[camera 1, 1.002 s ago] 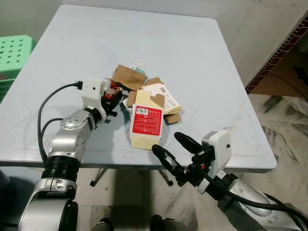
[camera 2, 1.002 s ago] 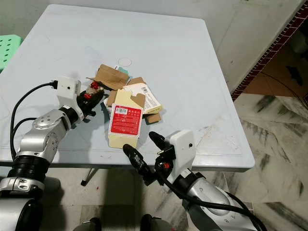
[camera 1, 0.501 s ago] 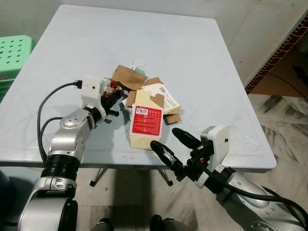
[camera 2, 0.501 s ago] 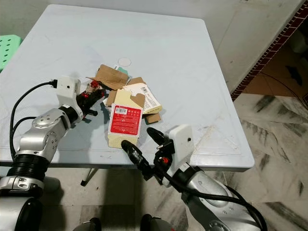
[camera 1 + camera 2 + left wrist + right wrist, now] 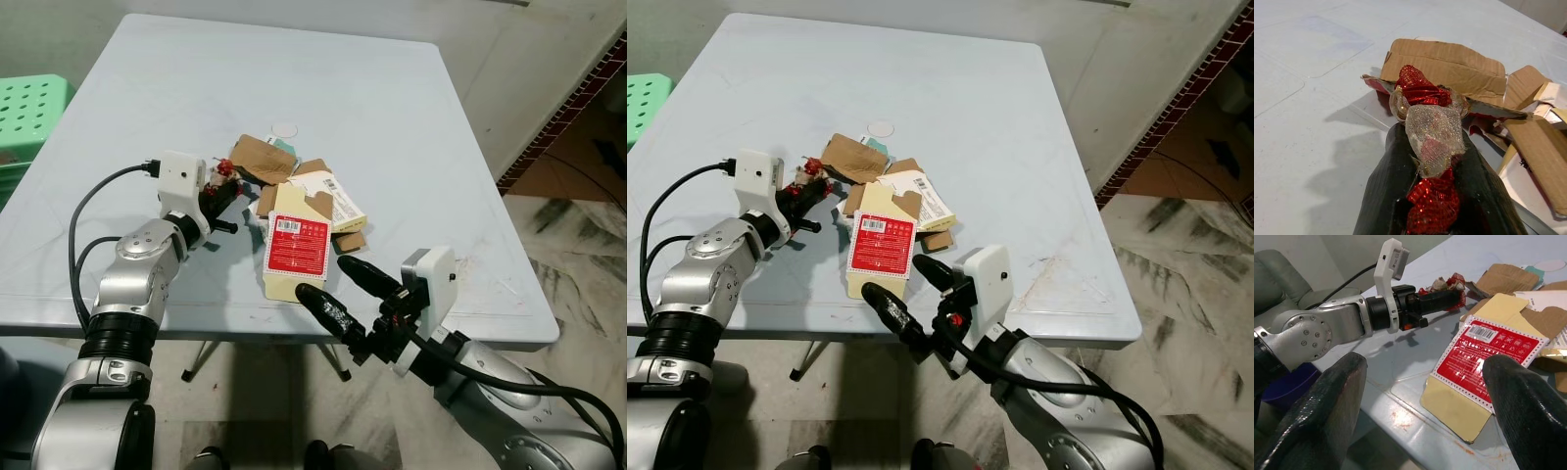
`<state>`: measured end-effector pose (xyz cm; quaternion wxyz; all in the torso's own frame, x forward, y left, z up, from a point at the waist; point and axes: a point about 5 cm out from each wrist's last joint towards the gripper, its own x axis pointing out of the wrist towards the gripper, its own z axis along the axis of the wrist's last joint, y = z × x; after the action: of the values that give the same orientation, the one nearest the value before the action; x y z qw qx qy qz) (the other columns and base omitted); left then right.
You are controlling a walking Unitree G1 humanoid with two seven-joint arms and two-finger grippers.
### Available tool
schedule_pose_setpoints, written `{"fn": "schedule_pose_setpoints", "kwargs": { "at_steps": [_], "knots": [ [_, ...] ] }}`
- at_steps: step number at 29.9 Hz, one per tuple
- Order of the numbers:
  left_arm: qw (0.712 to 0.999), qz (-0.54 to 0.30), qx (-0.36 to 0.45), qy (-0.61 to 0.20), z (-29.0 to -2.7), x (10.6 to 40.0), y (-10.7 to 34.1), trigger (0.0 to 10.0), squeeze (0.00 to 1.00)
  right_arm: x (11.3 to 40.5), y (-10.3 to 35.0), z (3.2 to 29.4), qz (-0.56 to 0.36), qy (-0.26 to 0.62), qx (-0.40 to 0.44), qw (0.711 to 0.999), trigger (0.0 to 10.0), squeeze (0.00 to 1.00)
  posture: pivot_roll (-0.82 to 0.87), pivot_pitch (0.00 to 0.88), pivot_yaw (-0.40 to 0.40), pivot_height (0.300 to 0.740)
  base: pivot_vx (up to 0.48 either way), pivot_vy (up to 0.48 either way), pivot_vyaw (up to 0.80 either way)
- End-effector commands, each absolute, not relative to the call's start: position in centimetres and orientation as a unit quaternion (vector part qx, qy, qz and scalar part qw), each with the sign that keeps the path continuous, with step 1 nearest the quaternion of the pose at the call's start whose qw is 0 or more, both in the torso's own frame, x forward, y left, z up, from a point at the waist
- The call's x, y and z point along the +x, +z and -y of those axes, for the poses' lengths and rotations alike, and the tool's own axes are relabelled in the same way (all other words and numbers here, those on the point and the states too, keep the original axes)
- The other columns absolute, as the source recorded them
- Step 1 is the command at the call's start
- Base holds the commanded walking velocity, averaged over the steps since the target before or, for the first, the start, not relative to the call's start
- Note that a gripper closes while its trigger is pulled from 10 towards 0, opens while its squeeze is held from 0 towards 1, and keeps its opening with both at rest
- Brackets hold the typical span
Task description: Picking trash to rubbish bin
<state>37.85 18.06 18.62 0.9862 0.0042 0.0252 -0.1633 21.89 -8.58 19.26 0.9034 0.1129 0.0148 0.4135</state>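
A pile of trash lies mid-table: torn brown cardboard (image 5: 263, 155), a white printed box piece (image 5: 343, 201) and a flattened red-and-cream carton (image 5: 299, 245). My left gripper (image 5: 223, 188) is just left of the pile, shut on a crumpled red and silver mesh ribbon (image 5: 1422, 90) held slightly above the table. My right gripper (image 5: 321, 277) hovers at the table's front edge with its two fingers (image 5: 1528, 401) open wide. Its fingertips are at the carton's near end, and nothing is between them.
The pale grey table (image 5: 392, 108) has a small white disc (image 5: 285, 126) behind the pile. A green perforated stool (image 5: 29, 108) stands at the far left. Marble floor lies to the right. A dark blue round thing (image 5: 1283, 382) sits low beside the table's front edge.
My right gripper has moved forward and left, up to the carton's near end. My left gripper has shifted a little back and left with the ribbon.
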Motion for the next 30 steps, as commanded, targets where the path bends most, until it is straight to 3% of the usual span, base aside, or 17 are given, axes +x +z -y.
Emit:
{"fn": "schedule_pose_setpoints", "kwargs": {
  "at_steps": [1,12,21,30],
  "knots": [
    [0.985,-0.026,0.011,-0.168,-17.8,38.1,19.1,10.0,0.0,22.0,19.2,8.6,-0.014,0.42,0.113,0.901,10.0,0.0,-0.02,0.153,-0.138,0.74,0.0,0.0,0.0],
    [0.989,-0.013,-0.03,-0.141,-17.2,37.0,18.8,10.0,0.0,24.3,19.1,9.3,0.012,0.392,0.115,0.913,10.0,0.0,0.02,0.066,-0.143,0.74,0.0,0.0,0.0],
    [0.992,0.035,-0.043,-0.114,-16.7,35.9,19.6,10.0,0.0,27.2,19.3,10.8,0.048,0.314,0.105,0.942,10.0,0.0,0.05,0.0,-0.143,0.74,0.0,0.0,0.0],
    [0.991,0.066,-0.063,-0.094,-15.0,34.4,19.6,10.0,0.0,29.6,18.0,12.6,0.056,0.206,0.059,0.975,10.0,0.0,0.07,0.0,-0.132,0.74,0.0,0.0,0.0]
  ]
}}
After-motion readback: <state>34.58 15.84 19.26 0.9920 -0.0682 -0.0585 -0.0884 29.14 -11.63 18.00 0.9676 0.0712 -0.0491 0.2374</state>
